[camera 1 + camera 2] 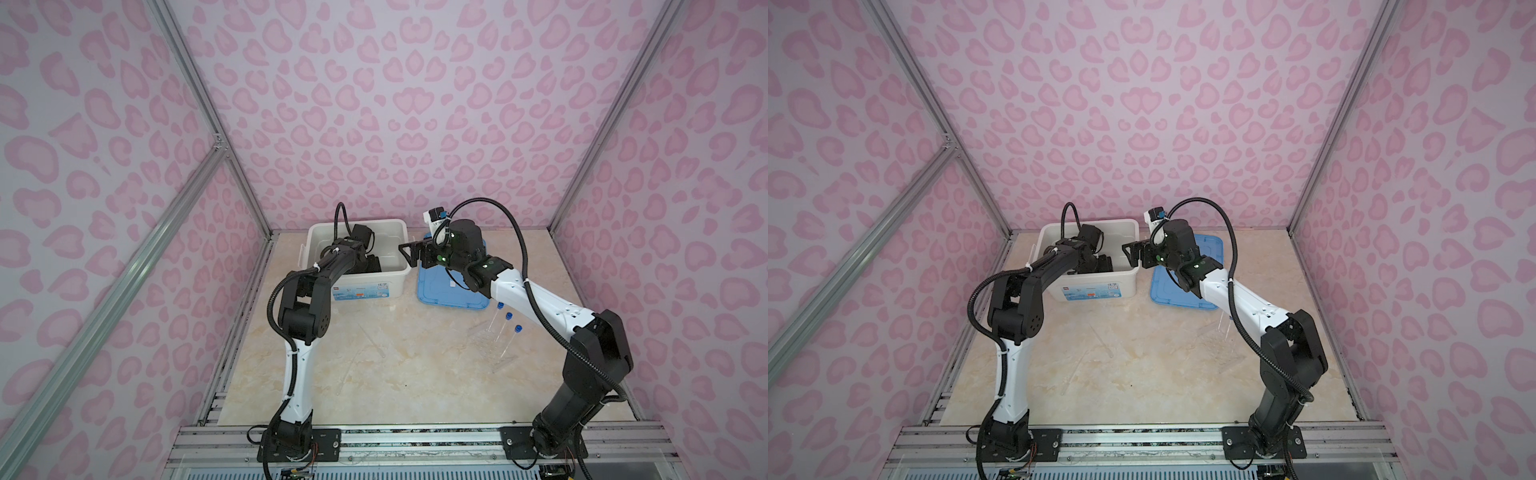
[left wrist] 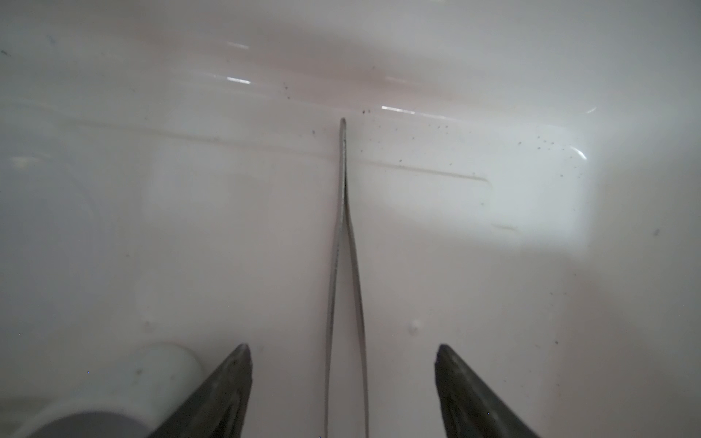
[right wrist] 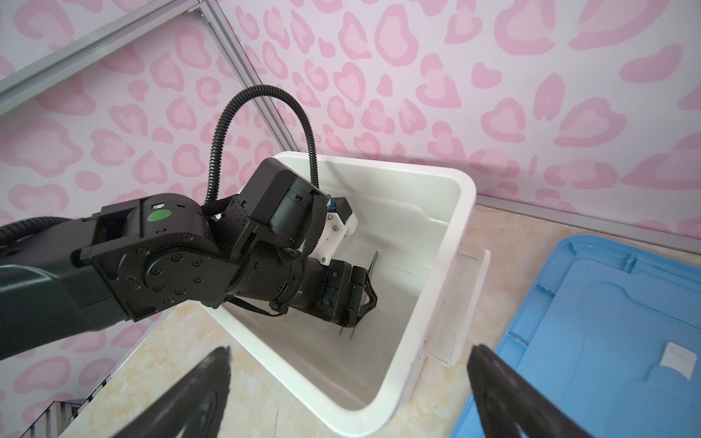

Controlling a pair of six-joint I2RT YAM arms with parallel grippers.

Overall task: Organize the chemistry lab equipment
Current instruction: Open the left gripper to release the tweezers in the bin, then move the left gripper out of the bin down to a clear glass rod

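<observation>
My left gripper reaches down inside the white bin and stands open. The metal tweezers lie on the bin floor between its fingers, and neither finger touches them. A small white cup lies just beside the left finger. In the right wrist view the left gripper sits low in the bin with the tweezers poking out past it. My right gripper hangs open and empty beside the bin's right rim. Three blue-capped test tubes stand in the clear rack at the right.
The flat blue lid lies right of the bin, under the right wrist. Thin clear glass pieces lie faintly on the marble table between the arms. Pink patterned walls close in three sides.
</observation>
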